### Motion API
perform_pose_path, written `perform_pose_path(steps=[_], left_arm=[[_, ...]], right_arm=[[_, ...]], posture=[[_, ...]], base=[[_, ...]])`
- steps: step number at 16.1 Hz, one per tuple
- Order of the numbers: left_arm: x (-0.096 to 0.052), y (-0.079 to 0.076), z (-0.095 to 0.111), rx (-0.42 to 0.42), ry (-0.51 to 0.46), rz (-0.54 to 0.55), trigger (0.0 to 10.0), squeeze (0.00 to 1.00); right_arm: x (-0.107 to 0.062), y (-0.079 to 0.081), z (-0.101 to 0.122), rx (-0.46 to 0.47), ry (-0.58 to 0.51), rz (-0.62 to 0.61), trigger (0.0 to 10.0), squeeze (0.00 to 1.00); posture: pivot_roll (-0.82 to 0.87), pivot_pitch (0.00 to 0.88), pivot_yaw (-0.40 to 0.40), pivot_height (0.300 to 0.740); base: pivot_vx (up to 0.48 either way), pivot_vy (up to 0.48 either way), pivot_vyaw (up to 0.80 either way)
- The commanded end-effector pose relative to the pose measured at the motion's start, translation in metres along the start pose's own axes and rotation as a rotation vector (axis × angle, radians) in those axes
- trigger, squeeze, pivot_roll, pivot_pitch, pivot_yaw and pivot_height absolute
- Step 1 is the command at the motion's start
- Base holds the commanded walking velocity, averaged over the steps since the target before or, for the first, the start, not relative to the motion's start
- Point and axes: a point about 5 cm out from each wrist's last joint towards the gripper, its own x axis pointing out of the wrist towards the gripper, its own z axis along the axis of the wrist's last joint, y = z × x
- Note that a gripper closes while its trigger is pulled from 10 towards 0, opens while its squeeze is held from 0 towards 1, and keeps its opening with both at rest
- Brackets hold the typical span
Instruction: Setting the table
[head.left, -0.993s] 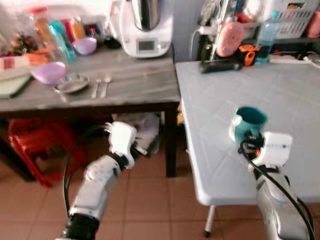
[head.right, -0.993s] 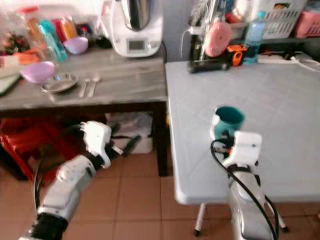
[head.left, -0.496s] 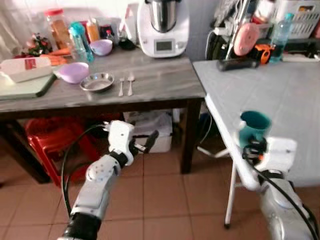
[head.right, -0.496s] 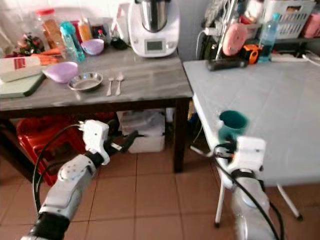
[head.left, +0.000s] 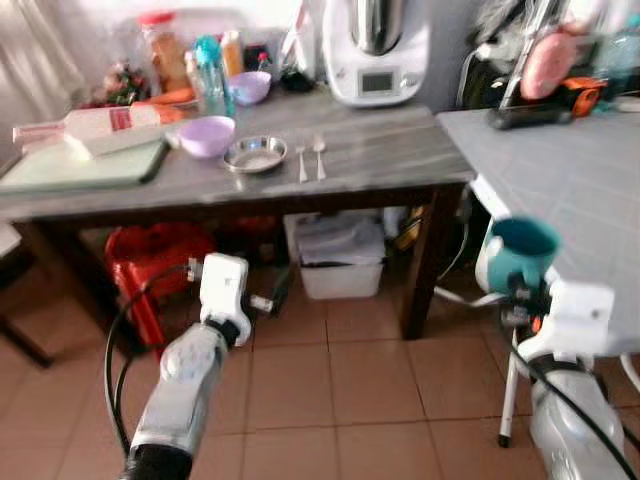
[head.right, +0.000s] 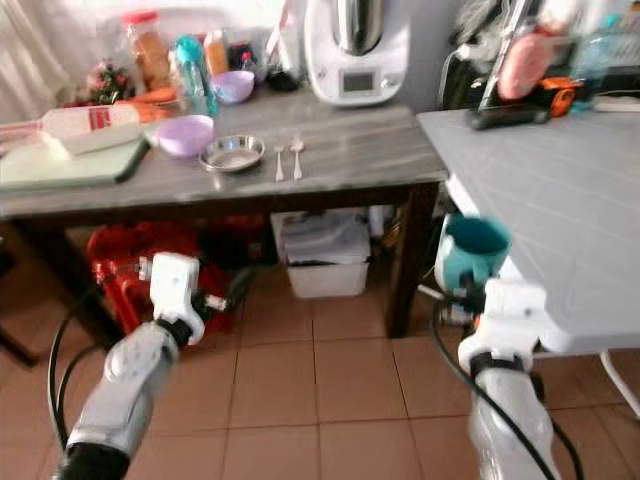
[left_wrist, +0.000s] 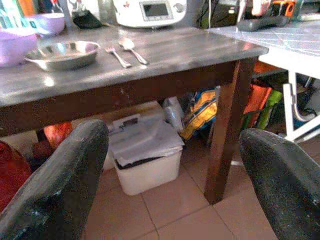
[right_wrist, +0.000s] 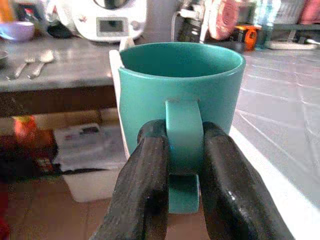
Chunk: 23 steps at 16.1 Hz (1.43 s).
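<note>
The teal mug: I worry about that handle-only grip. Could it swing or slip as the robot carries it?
The teal mug looks rigid and glazed, so probably slick. The right gripper pinches just its handle, so the body might pivot if jolted. It appears upright now; ceramic would likely chip if dropped.

The head's two eyes look forward and down from above, sharing the grey table (head.left: 330, 175) at upper centre. The left wrist camera faces it low; the right wrist camera sits close behind the teal mug (right_wrist: 180, 95).
</note>
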Motion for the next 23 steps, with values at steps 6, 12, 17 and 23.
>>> perform_pose_path(steps=[6,12,17,23], left_arm=[[-0.002,0.005,0.020,-0.040,-0.090,-0.002,10.0,0.00],[-0.005,-0.008,0.020,-0.087,-0.087,-0.072,10.0,0.00],[-0.006,-0.007,0.017,-0.089,-0.068,-0.082,10.0,0.00],[-0.006,-0.010,0.017,-0.094,-0.060,-0.097,10.0,0.00]], right_arm=[[0.005,0.003,0.015,-0.007,-0.056,-0.019,10.0,0.00],[0.007,0.006,0.019,-0.048,-0.078,0.005,10.0,0.00],[0.006,0.009,0.016,-0.045,-0.059,0.027,10.0,0.00],[0.006,0.012,0.016,-0.047,-0.056,0.043,10.0,0.00]], posture=[[-0.06,0.000,0.034,0.740],[-0.06,0.000,0.026,0.740],[-0.06,0.000,0.028,0.740],[-0.07,0.000,0.028,0.740]], base=[[0.000,0.061,0.00],[0.148,0.000,0.00],[0.293,0.000,0.00],[0.293,0.000,0.00]])
